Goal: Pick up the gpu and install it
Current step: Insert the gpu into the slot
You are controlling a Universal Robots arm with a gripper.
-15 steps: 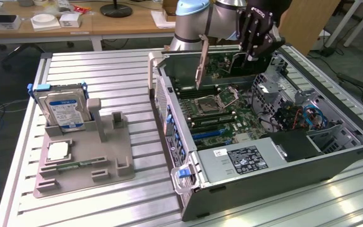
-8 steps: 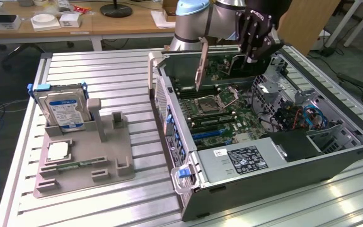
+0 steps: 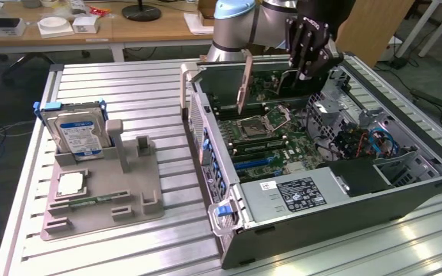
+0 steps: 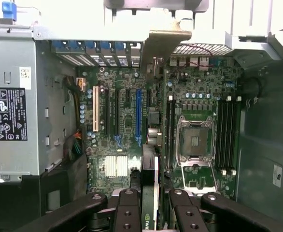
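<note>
My gripper [image 3: 311, 72] hangs over the open computer case [image 3: 405, 190], shut on the gpu [image 3: 276, 82]. The thin dark card is held on edge, and its silvery end bracket [image 3: 243, 80] points toward the case's slotted back wall. In the wrist view the gripper [image 4: 151, 195] has its black fingers [image 4: 127, 208] on either side of the card's edge [image 4: 150, 169], and the bracket [image 4: 163, 41] reaches out ahead. Beneath the card lies the motherboard with a long blue slot [image 4: 138, 116], a cream slot [image 4: 95, 108] and the bare processor socket [image 4: 194, 140]. The card hangs above the board, apart from it.
A silver power supply [image 3: 290, 192] fills the case's near end, with drive cages and blue cables [image 3: 378, 141] on the exterior view's right. On the slatted table, a grey fixture [image 3: 140, 190] holds a hard drive [image 3: 79, 129], a processor chip [image 3: 69, 183] and a green memory strip [image 3: 90, 201].
</note>
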